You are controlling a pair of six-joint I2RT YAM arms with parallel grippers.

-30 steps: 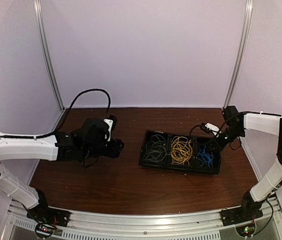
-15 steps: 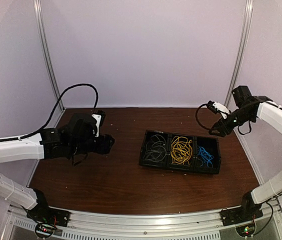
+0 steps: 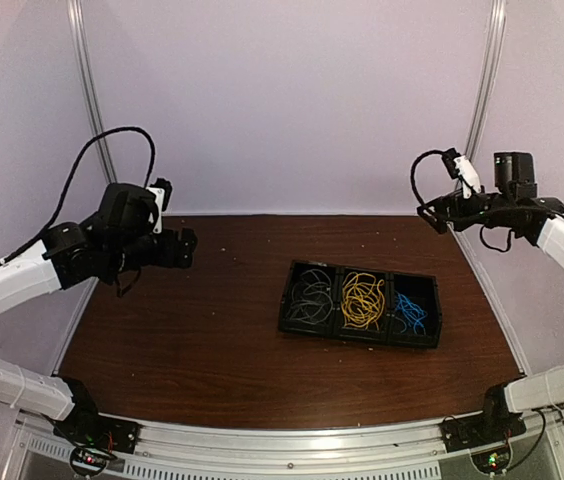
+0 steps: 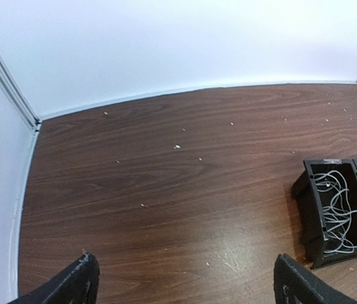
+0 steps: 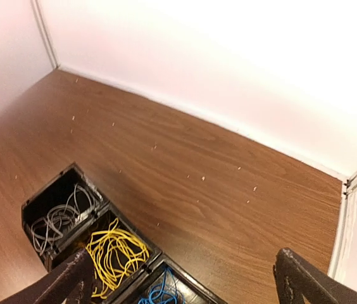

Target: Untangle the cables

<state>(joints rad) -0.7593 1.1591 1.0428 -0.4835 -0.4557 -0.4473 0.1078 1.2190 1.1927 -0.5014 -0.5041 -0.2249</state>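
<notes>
A black three-compartment tray [image 3: 360, 336] sits right of centre on the brown table. Its compartments hold the cables: a grey bundle [image 3: 312, 293], a yellow bundle [image 3: 362, 300] and a blue bundle [image 3: 409, 313]. My left gripper [image 3: 184, 248] hangs open above the table's left side, well away from the tray. My right gripper [image 3: 432, 214] is raised near the back right corner, also open and empty. The left wrist view shows the grey cables [image 4: 340, 209] at the right edge, beyond my left gripper [image 4: 188, 286]. Below my right gripper [image 5: 185, 284] lie grey [image 5: 58, 218], yellow [image 5: 115, 253] and blue cables [image 5: 162, 291].
White walls close the table at the back and sides, with metal posts [image 3: 92, 110] in the back corners. Small pale crumbs [image 4: 177, 147] dot the wood. A thick black arm cable [image 3: 102, 150] loops above the left arm.
Both arms have risen and pulled back from the tray, the left toward the back left, the right toward the back right.
</notes>
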